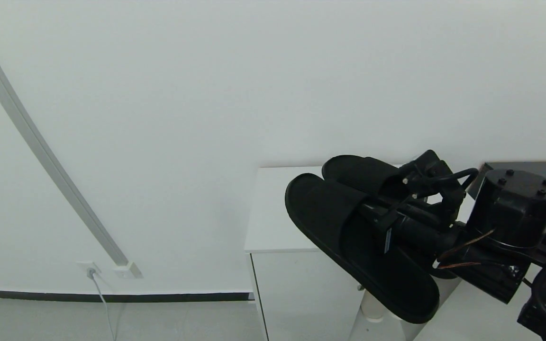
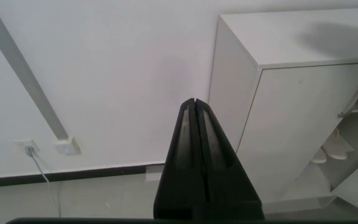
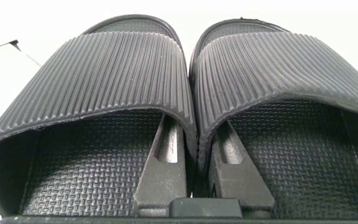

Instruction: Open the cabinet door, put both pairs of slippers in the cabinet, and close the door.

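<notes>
The right gripper (image 3: 196, 134) is clamped on a pair of black rubber slippers (image 1: 349, 227) with ribbed straps. One finger (image 3: 163, 174) lies on the textured footbed of each slipper, reaching in under the strap from the heel side. The two adjoining inner side walls are pinched together between the fingers.

The slippers sit side by side, touching along their inner edges. Their long axis runs roughly in line with the fingers, and the rounded toes point on past the fingertips, away from the wrist. The heels trail back beside and below the jaws. In the head view the toes are raised towards the pale wall and the heels hang lower. The footbeds face the gripper's side.

Beyond and below the held pair stands a tall white cabinet (image 1: 273, 213) with a flat top. The toes of the slippers overlap that top in the head view, but the pictures do not show whether they touch it.

The left gripper (image 2: 195, 102) has its black fingers pressed flat together with nothing between them. Ahead of those jaws and off to one side, the cabinet's white door (image 2: 303, 124) with a pale bar handle (image 2: 352, 101) stands ajar. Past its edge, a pair of white slippers (image 2: 334, 146) rests on an inner shelf.
</notes>
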Controlling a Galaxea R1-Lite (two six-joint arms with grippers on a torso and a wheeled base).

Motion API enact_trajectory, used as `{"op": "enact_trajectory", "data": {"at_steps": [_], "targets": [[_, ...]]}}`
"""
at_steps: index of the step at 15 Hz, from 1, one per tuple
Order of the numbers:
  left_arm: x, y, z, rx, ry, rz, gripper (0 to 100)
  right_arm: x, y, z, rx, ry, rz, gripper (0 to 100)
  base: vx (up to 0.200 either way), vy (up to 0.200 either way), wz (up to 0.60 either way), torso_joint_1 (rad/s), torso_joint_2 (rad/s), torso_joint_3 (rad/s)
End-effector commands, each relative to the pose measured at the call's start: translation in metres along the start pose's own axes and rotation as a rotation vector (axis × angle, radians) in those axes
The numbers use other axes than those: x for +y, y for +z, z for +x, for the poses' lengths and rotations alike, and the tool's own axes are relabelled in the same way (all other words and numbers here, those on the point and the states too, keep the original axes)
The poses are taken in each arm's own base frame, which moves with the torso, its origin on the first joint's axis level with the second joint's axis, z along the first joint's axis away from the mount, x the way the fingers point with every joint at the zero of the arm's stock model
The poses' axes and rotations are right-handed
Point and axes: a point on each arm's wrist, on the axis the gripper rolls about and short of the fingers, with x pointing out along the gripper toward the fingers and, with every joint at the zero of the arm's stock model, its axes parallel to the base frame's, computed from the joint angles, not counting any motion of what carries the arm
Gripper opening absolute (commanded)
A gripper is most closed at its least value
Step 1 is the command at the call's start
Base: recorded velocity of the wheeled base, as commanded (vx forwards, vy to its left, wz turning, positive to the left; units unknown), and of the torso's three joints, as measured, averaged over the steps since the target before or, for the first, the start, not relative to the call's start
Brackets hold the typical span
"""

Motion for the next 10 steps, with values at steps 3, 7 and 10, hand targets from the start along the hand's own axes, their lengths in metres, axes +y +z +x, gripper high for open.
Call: {"op": "enact_trajectory", "data": {"at_steps": [3,7,10], "targets": [[0.000,0.000,0.000,-0.002,0.002,-0.002,0,0.000,-0.008,0.006,0.029,0.002,0.003,0,0.000,0.000,0.00,0.000,0.00,0.000],[0.000,0.000,0.000,0.000,0.002,-0.002,0,0.001,-0.015,0.009,0.052,0.004,0.002,0,-0.200,0.000,0.00,0.011,0.00,0.001],[0.000,0.000,0.000,0.000,0.000,-0.002,0,0.001,-0.016,0.009,0.058,0.005,0.002,0,-0.200,0.000,0.00,-0.007,0.00,-0.001]]}}
